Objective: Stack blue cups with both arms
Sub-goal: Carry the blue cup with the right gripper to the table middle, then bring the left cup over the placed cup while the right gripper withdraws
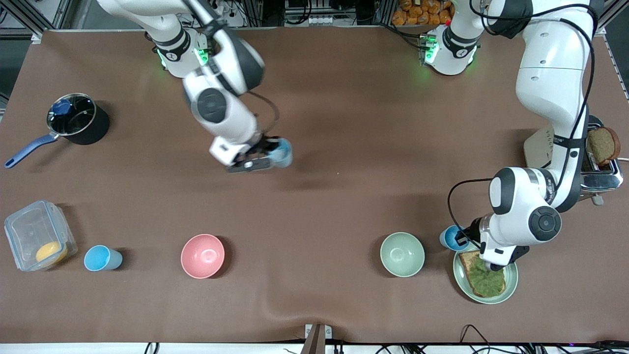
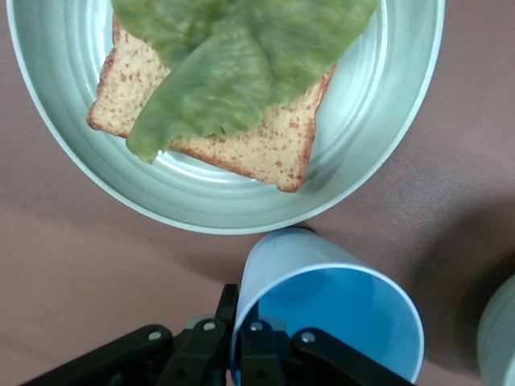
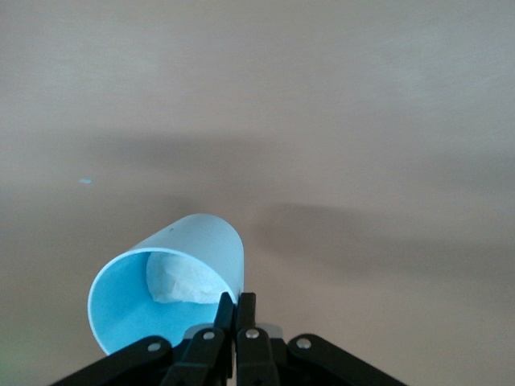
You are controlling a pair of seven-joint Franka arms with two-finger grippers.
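Observation:
My right gripper (image 1: 270,153) is shut on the wall of a pale blue cup (image 1: 283,152) and holds it tilted in the air over the middle of the table. In the right wrist view (image 3: 236,310) the cup (image 3: 173,289) shows its open mouth. My left gripper (image 1: 464,238) is shut on the rim of a brighter blue cup (image 1: 448,237), beside a green plate (image 1: 511,285). The left wrist view (image 2: 239,338) shows one finger inside this cup (image 2: 338,314), one outside. A third blue cup (image 1: 100,258) stands beside the plastic container.
The green plate (image 2: 386,121) holds toast with lettuce. A pale green bowl (image 1: 402,254) and a pink bowl (image 1: 202,255) stand nearer the front camera. A pot (image 1: 78,120), a plastic container (image 1: 37,236) and a toaster (image 1: 602,157) stand at the table's ends.

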